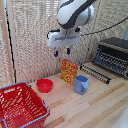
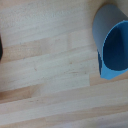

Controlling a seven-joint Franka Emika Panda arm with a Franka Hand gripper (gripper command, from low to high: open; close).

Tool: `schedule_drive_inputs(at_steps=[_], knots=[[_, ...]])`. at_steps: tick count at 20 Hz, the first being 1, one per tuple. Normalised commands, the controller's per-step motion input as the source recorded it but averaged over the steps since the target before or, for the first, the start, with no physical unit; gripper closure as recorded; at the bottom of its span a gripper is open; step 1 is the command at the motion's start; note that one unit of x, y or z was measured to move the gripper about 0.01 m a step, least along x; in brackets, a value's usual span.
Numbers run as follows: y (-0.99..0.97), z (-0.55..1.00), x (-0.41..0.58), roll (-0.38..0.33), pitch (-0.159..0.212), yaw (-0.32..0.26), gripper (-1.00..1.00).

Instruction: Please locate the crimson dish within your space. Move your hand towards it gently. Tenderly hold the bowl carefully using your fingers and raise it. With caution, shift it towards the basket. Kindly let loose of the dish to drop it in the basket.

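- The wooden counter [image 1: 95, 107] is carrying everything, with a pale slatted screen [image 1: 30, 30] standing behind it.
- The Franka arm [image 1: 75, 12] is hanging high over the middle of the counter, well clear of every object.
- The red wire-mesh basket [image 1: 20, 106] is sitting at the exterior view's lower left, its mouth facing up and apparently empty.
- A toaster oven [image 1: 112, 55] is resting at the exterior view's right, with a rack [image 1: 95, 72] lying in front of it.
- The gripper [image 1: 62, 52] is pointing down with its jaws parted and holding nothing; the two blue-tipped fingers [image 1: 55, 52] are showing a clear gap.
- A yellow and red box [image 1: 69, 71] is standing upright just behind the blue cup [image 1: 80, 84].
- The crimson bowl [image 1: 44, 85] is sitting upright on the counter, near the basket's far corner and apart from the cup.
- In the wrist view the cup [image 2: 111, 42] is filling one side while the bowl is not showing, so the hand is likely sitting nearer the cup than the target.
- Risk: descending from here could be landing the jaws on the cup or clipping the box.
- Risk: pinching the bowl's thin, shallow rim off-centre could be tipping it or letting it slip during the carry.
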Motion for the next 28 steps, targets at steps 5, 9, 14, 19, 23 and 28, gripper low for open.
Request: schedule_drive_inputs(at_steps=[5, 9, 14, 19, 23, 28], knots=[[0.20, -0.44, 0.579, -0.068, 0.078, 0.014, -1.00], [0.21, -0.48, 0.576, -0.076, 0.053, 0.023, -1.00], [0.22, -0.49, 0.542, -0.082, 0.039, 0.032, -1.00], [0.25, -0.54, 0.461, -0.104, 0.034, 0.037, -1.00], [0.17, -0.59, 0.141, -0.115, 0.034, 0.054, -1.00], [0.11, -0.55, 0.000, -0.091, 0.050, 0.040, -1.00]])
